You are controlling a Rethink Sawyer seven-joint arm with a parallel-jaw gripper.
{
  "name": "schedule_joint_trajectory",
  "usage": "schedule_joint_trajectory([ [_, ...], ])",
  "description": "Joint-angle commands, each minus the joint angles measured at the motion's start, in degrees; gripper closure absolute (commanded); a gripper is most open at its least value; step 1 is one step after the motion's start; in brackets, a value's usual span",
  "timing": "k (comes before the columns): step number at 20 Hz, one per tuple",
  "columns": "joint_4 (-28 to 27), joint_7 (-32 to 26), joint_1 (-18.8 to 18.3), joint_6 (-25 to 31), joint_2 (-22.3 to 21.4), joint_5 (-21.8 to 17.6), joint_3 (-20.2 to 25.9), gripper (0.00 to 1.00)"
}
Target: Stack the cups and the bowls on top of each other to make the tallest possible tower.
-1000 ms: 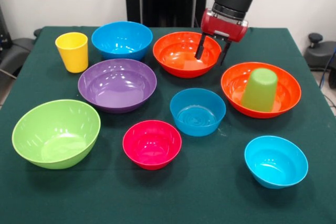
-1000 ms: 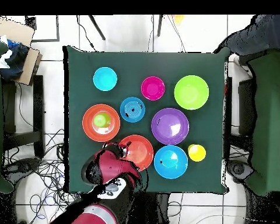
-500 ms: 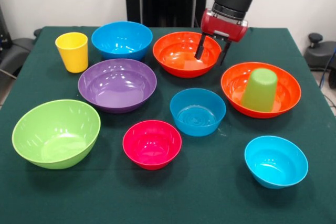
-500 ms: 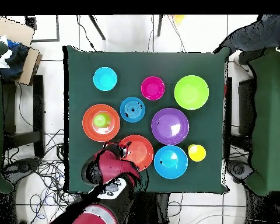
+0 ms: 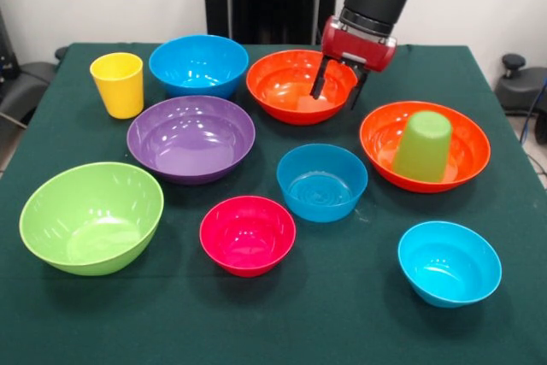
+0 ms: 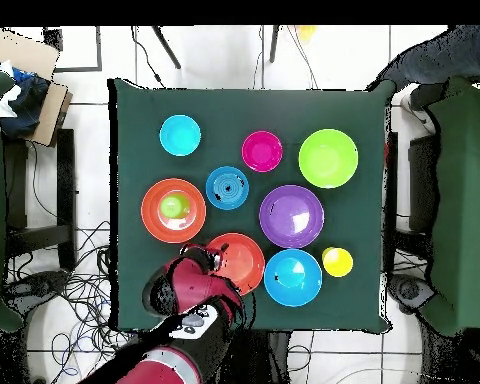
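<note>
Your pincer (image 5: 334, 89) straddling the far orange bowl's (image 5: 286, 87) right rim, fingers open around it, bowl tilting slightly.

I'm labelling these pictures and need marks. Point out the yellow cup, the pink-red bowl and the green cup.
yellow cup (image 5: 118, 85): front view, on its outer wall.
pink-red bowl (image 5: 247, 233): front view, on its inside bottom.
green cup (image 5: 422, 146): front view, on its side wall, upside down inside an orange bowl (image 5: 459, 168).

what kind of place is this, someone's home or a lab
Most likely a robotics lab or test room, not a home: a robot arm's gripper works at a table covered in green cloth, loose cables trail over the tiled floor, and cardboard boxes sit nearby.
</note>
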Motion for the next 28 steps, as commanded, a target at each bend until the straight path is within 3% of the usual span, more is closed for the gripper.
schedule_joint_trajectory([
  [1,-2.60,11.14,0.24,-3.62,4.29,2.40,4.15,0.00],
  [28,-2.81,9.88,1.06,-2.58,4.04,3.83,3.26,0.00],
])
